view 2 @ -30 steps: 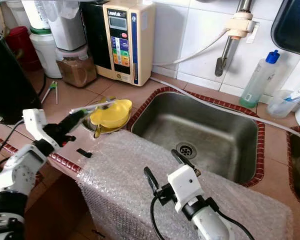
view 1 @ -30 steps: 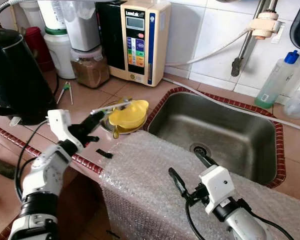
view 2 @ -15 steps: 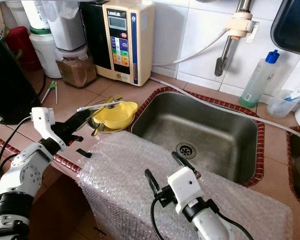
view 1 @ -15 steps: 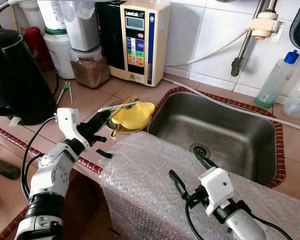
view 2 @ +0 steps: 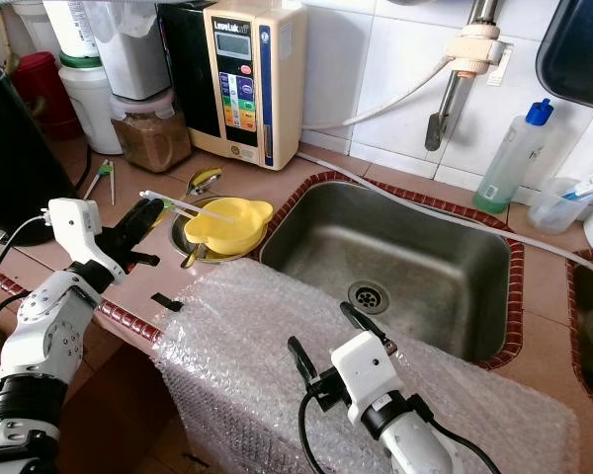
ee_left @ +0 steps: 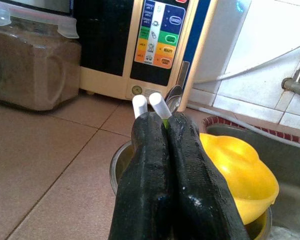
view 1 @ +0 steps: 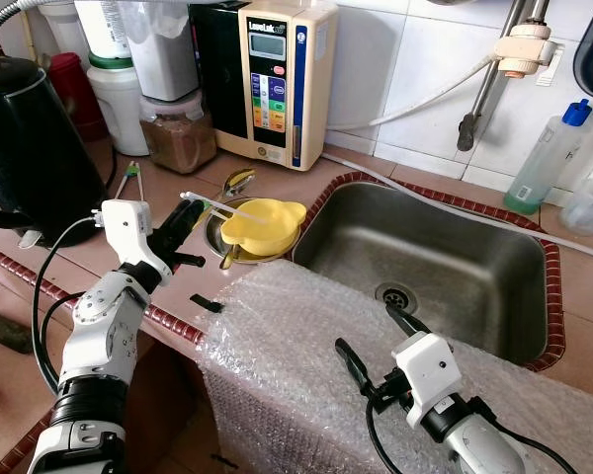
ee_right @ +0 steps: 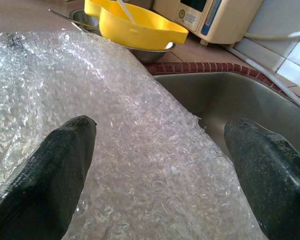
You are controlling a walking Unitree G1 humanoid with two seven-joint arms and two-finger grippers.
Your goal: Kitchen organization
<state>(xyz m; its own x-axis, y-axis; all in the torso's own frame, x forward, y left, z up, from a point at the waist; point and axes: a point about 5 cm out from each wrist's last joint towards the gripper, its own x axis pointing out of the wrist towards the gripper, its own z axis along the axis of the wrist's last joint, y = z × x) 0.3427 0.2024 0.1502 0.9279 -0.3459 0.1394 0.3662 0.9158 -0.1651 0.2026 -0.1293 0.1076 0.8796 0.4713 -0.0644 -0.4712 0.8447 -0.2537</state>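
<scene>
Chopsticks, a thin white plastic pair (view 1: 210,203), are clenched between the black fingers of the left end effector (view 1: 185,217), held slanting down above the terracotta-tiled bench (view 1: 178,188) with their far ends reaching over the yellow plastic bowl (view 1: 258,220). That bowl sits tilted inside a round steel bowl (view 2: 190,240) just beside the stainless steel sink (view 1: 425,259). In the left wrist view the two white ends (ee_left: 149,104) stick out past the closed fingertips. The right end effector (view 1: 379,347) hovers with fingers spread apart, grasping nothing, over the clear bubble wrap sheet (view 1: 296,346) draped across the bench's front edge. A black kettle (view 1: 30,148) stands at far left.
</scene>
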